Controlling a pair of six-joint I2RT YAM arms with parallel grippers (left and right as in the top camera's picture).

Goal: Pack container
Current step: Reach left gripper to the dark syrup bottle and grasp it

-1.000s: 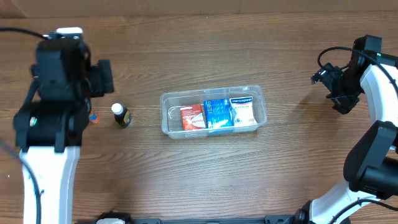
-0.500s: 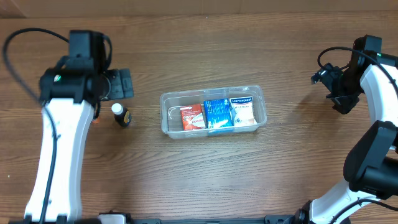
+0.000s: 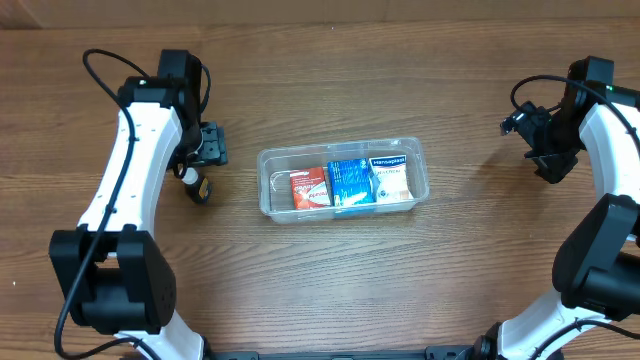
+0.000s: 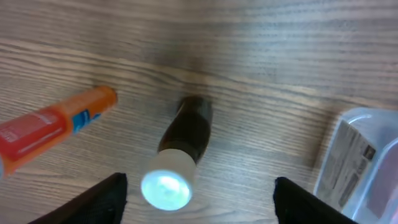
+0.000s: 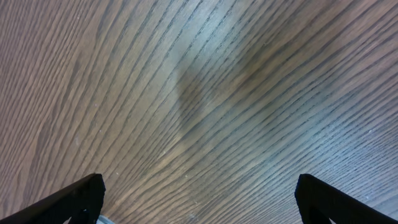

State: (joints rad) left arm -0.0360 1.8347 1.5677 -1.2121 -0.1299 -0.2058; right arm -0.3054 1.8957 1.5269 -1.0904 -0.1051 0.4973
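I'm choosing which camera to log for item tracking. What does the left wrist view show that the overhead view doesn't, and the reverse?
Only the left wrist view: an orange tube lying beside the bottle; overhead, the left arm covers that spot. Only the overhead view: the red box, blue box and white box in a row inside the container, plus the right arm. Both: the dark, white-capped bottle, at least one end of the clear container, and the wooden table.
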